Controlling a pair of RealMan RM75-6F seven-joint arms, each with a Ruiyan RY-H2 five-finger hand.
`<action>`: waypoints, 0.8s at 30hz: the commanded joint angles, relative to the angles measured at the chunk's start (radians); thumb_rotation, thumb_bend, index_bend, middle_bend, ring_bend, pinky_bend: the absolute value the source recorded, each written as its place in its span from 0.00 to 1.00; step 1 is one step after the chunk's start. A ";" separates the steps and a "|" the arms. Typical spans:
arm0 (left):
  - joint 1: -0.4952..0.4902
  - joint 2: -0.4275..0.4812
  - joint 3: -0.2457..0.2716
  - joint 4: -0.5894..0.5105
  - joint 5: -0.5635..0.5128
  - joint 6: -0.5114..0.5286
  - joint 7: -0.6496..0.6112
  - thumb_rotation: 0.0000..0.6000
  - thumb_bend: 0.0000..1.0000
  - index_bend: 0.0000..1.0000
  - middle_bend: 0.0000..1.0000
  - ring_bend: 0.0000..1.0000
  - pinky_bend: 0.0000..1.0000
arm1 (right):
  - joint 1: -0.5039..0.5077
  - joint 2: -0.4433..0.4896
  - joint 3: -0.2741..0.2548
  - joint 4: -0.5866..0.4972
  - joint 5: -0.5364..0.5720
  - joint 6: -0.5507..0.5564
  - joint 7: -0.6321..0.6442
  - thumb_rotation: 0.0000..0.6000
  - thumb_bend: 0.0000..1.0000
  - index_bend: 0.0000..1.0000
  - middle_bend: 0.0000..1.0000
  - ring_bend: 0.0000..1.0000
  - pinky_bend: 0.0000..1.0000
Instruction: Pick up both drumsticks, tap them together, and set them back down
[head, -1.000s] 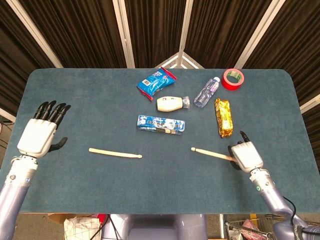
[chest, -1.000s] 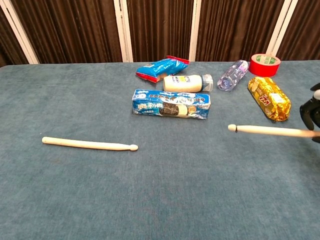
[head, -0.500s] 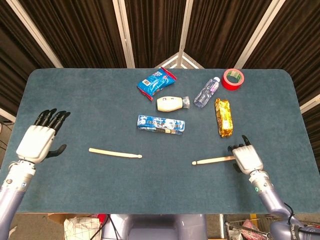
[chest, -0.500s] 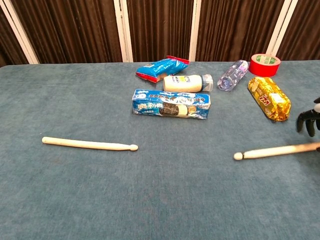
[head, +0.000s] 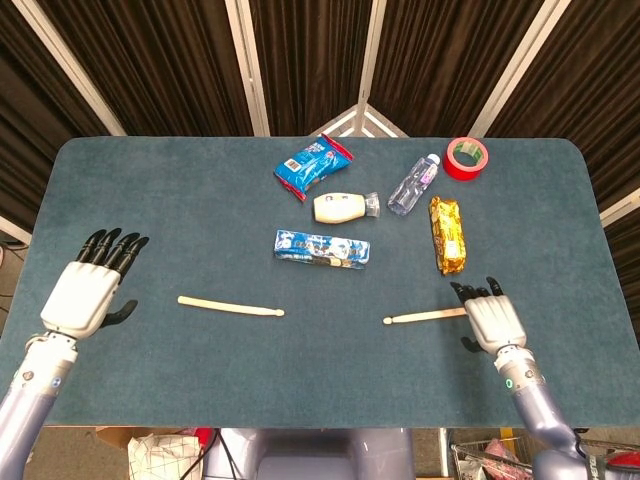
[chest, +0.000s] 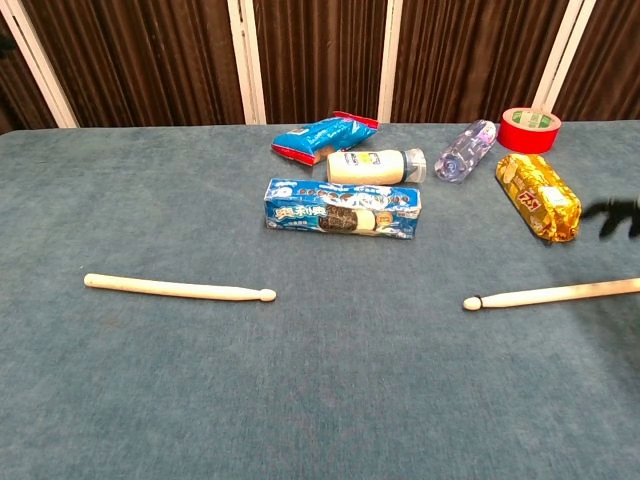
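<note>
Both sticks flat on the table (head: 200, 380), long axes running left-right; left stick (head: 230, 306) just right of the left hand (head: 88, 290), fingers spread, empty; right stick (head: 425, 317) butt-end at the right hand (head: 492, 318), fingers apart, seemingly unclasped.

Open felt around both drumsticks, left stick (head: 231, 306), right stick (head: 425, 317). Obstacles at 12 o'clock: cookie box (head: 322, 249), gold packet (head: 448, 234), bottles, tape beyond.
</note>
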 joint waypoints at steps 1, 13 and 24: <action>0.055 0.009 0.039 -0.042 0.015 0.072 0.056 1.00 0.38 0.07 0.07 0.00 0.00 | -0.062 0.127 0.053 -0.226 -0.065 0.183 0.037 1.00 0.29 0.08 0.16 0.18 0.04; 0.277 -0.020 0.205 -0.020 0.214 0.272 -0.052 1.00 0.38 0.07 0.06 0.00 0.00 | -0.351 0.274 -0.139 -0.430 -0.548 0.496 0.136 1.00 0.29 0.05 0.09 0.12 0.04; 0.376 -0.062 0.242 0.101 0.347 0.368 -0.185 1.00 0.39 0.10 0.07 0.00 0.00 | -0.469 0.358 -0.205 -0.446 -0.742 0.586 0.169 1.00 0.29 0.05 0.09 0.12 0.04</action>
